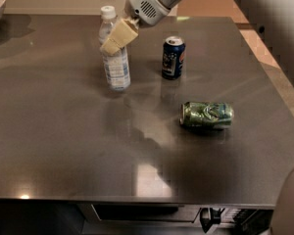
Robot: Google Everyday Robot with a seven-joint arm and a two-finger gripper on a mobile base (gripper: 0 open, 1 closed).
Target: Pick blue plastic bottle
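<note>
Gripper [118, 35] sits against the bottle [116, 70] at its shoulder, near the tabletop's [63, 146] far edge, left of centre; it has closed. The bottle is probably light, thin-walled and slick: take it mid-body, gently. A can [173, 58] stands near.

light: moderate, indoor, from above | glare: pale patch on table [63, 131] near front edge, tiny bright spot front-left | shadows: soft, dark under green can [207, 115], faint beside bottle [116, 70] | reflections: bottle mirrored dimly in table | gripper [113, 39]: at bottle's upper part, brightly lit | below table: dark
</note>
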